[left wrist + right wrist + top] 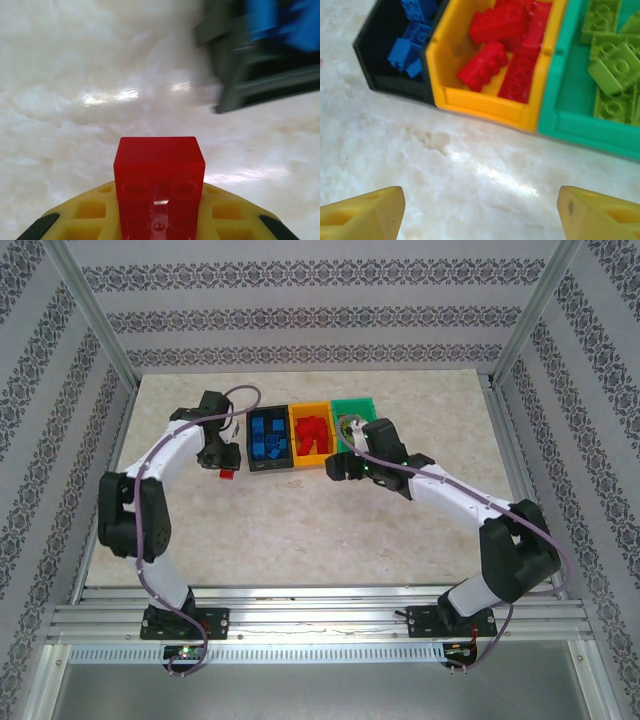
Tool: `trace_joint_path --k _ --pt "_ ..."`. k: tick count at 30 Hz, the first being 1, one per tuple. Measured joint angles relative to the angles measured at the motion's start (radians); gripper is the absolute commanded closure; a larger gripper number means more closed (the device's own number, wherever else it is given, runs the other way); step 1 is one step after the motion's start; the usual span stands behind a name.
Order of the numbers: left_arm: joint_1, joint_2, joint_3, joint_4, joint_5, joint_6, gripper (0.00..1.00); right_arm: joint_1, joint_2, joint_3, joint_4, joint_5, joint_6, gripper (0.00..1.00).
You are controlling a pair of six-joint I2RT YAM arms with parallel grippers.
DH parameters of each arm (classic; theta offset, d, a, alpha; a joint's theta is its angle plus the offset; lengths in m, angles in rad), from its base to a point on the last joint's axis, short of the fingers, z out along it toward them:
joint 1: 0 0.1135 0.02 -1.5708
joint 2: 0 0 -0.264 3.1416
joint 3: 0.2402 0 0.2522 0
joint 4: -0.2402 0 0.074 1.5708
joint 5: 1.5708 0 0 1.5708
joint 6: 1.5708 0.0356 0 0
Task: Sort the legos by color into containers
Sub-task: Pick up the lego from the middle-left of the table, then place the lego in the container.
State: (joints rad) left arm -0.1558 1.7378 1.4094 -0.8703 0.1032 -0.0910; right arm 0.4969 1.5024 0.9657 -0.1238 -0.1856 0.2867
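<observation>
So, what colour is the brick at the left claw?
Red. The brick shows best in the left wrist view.

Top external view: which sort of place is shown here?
Probably a lab robot cell, not a home: aluminium frame posts, patterned panel walls, left arm and right arm bolted to a rail.

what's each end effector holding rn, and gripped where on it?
Left end effector is shut on a red lego, pinched at its near end, with the far end sticking out forward. Right end effector is open, holding nothing.
</observation>
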Motion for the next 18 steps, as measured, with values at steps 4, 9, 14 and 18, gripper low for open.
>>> trace_joint_path --k 4,9,14,18 --pt "-0.126 -0.029 0.105 -0.01 -0.004 -0.038 0.79 -0.029 -0.031 -0.113 0.047 0.0 0.011 0.2" --pt "-0.249 0.075 0.315 -0.024 -0.026 -0.057 0.79 -0.065 -0.055 -0.2 0.132 0.0 0.04 0.2" --pt "-0.306 0.285 0.581 -0.089 -0.05 -0.06 0.79 -0.148 -0.085 -0.264 0.229 -0.033 0.088 0.21" --pt "-0.341 0.482 0.834 -0.166 -0.079 -0.056 0.79 -0.217 -0.104 -0.313 0.299 -0.064 0.137 0.21"
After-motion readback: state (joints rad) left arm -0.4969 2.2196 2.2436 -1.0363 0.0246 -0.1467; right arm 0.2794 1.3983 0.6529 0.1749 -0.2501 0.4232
